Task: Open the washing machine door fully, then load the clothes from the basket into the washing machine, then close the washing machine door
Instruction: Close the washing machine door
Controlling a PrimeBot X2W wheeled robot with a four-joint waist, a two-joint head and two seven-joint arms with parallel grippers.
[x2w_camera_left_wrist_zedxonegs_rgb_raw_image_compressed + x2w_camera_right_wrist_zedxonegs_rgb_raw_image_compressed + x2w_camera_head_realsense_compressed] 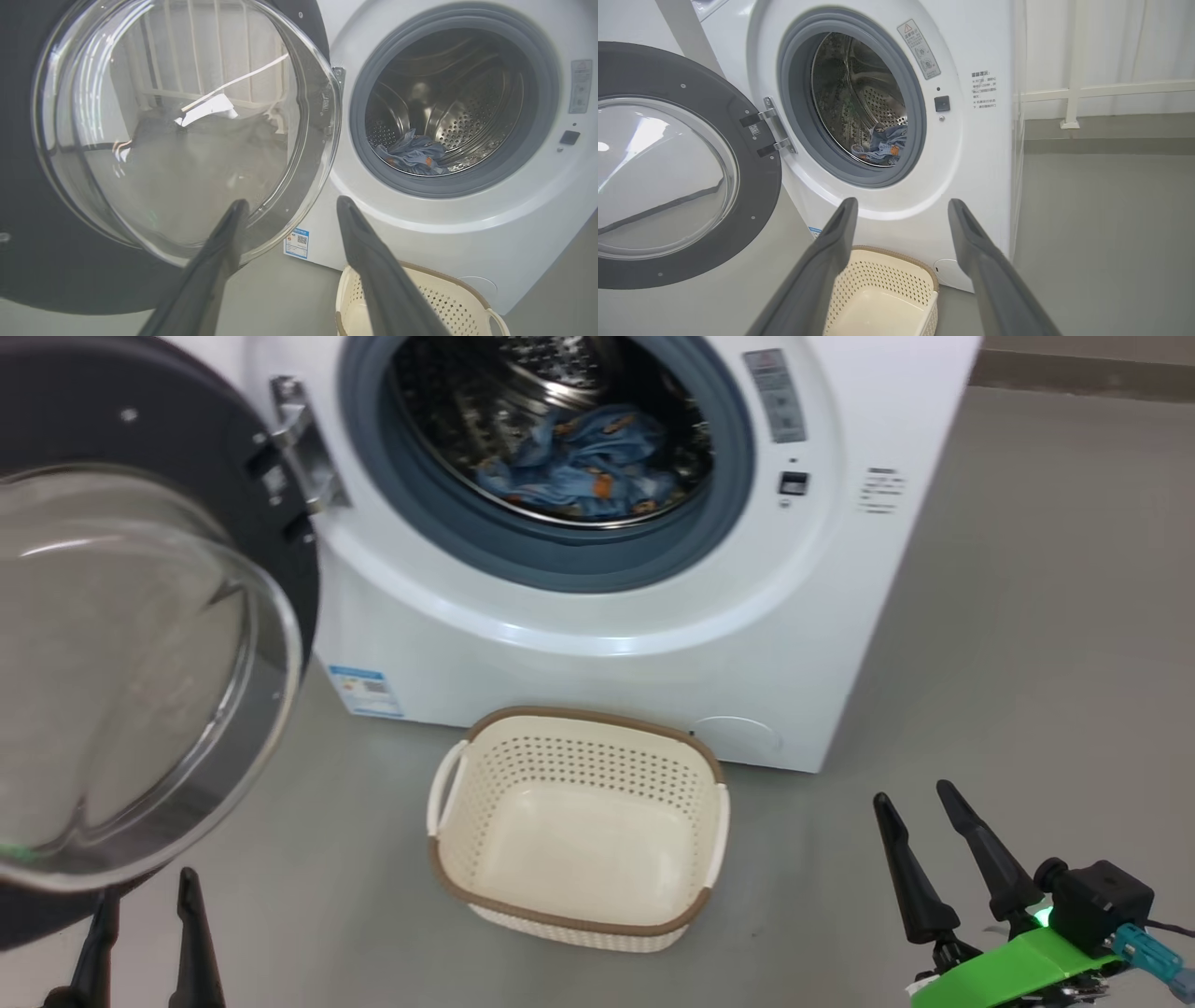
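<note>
The white washing machine [597, 644] stands ahead with its round black-rimmed door [140, 644] swung wide open to the left. Light-blue clothes [579, 462] with orange prints lie inside the steel drum. On the floor in front sits the cream perforated basket [695, 821], with nothing in it. My left gripper [149, 887] is open at the lower left, just below the door's glass bowl. Over at the lower right, apart from the basket, my right gripper [915, 798] is also open. In the left wrist view the door [28, 196] fills the left half, and my left gripper [289, 205] holds nothing. In the right wrist view, my right gripper [901, 205] points at the machine [971, 163] above the basket [920, 275].
Grey floor [1027, 663] stretches to the right of the machine. A white railing [1073, 93] runs along the wall behind it. A blue label [364, 691] sits low on the machine's front.
</note>
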